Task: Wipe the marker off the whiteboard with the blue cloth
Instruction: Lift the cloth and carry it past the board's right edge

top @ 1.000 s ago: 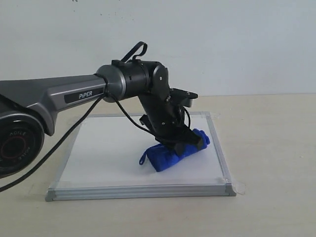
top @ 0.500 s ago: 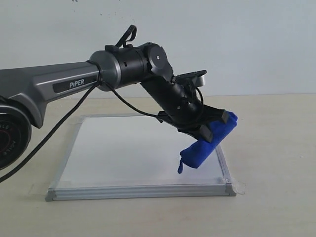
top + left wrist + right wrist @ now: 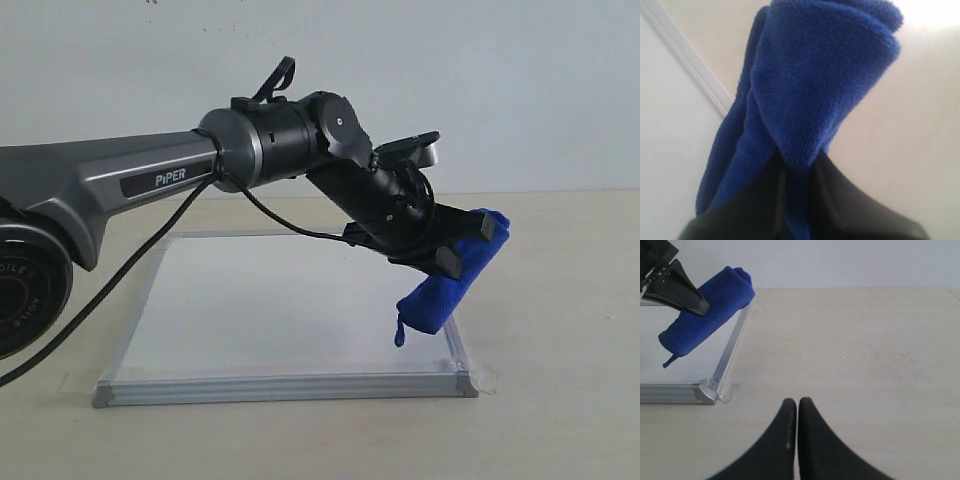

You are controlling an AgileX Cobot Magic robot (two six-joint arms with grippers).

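My left gripper (image 3: 462, 243) is shut on the blue cloth (image 3: 450, 280), a rolled royal-blue bundle hanging tilted in the air over the right edge of the whiteboard (image 3: 250, 310). The cloth (image 3: 810, 90) fills the left wrist view, pinched between dark fingers, with the board's frame (image 3: 690, 60) behind it. The right wrist view shows the cloth (image 3: 705, 315) above the board's near corner (image 3: 705, 392). No red marker line shows on the board. My right gripper (image 3: 797, 402) is shut and empty over the bare table.
The beige table (image 3: 560, 330) extends to the right of the board. A clear tape tab (image 3: 730, 391) sticks out at the board's front right corner. A pale wall (image 3: 450, 80) stands behind.
My left gripper lifted the cloth off the board's surface and carried it up and to the right, past the board's right edge. The right gripper's earlier position is not shown.
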